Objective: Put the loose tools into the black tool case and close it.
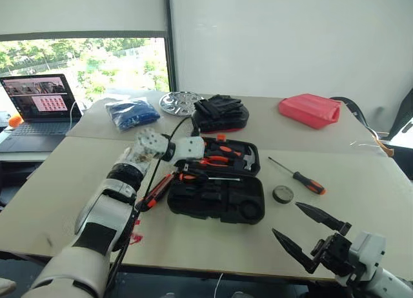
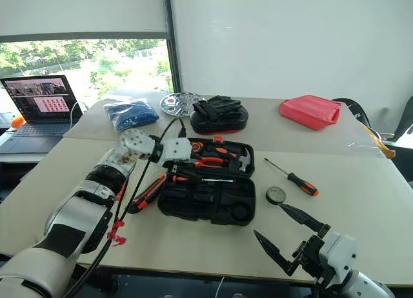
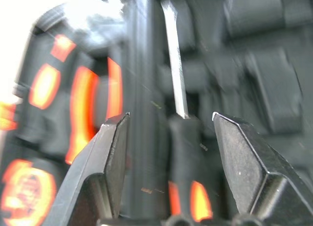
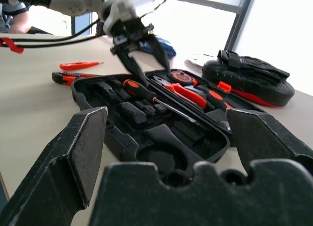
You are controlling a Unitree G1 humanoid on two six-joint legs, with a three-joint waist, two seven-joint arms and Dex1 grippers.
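Left eye view: two pale beige tables (image 1: 361,201) pushed together stand before a white wall and a window full of green trees, with an open laptop (image 1: 37,111) on a lower desk at the left. On the near table lies the black tool case (image 1: 216,182), a matte moulded plastic clamshell spread open, its lid half holding orange-handled pliers (image 1: 216,160) and a small hammer (image 1: 248,158). A short screwdriver (image 4: 142,91) with a glossy orange-and-black grip lies in a slot of the near half, directly below the left gripper (image 4: 144,57), whose two black fingers stand apart and empty just above it. Just beside the case's left edge lie the utility knife (image 1: 153,193) and, farther out, the slim orange tester pen (image 4: 80,65). To the case's right rest the round black tape roll (image 1: 282,194) and, beyond it, the long screwdriver (image 1: 298,176) — thin steel shaft, ribbed handle. The right gripper (image 1: 308,232) hangs at the table's near edge, pointed fingers wide apart, holding nothing. On the far table sit a blue bag (image 1: 131,112), a perforated metal disc (image 1: 180,103), a black oval pouch (image 1: 221,114) and a soft red bag.
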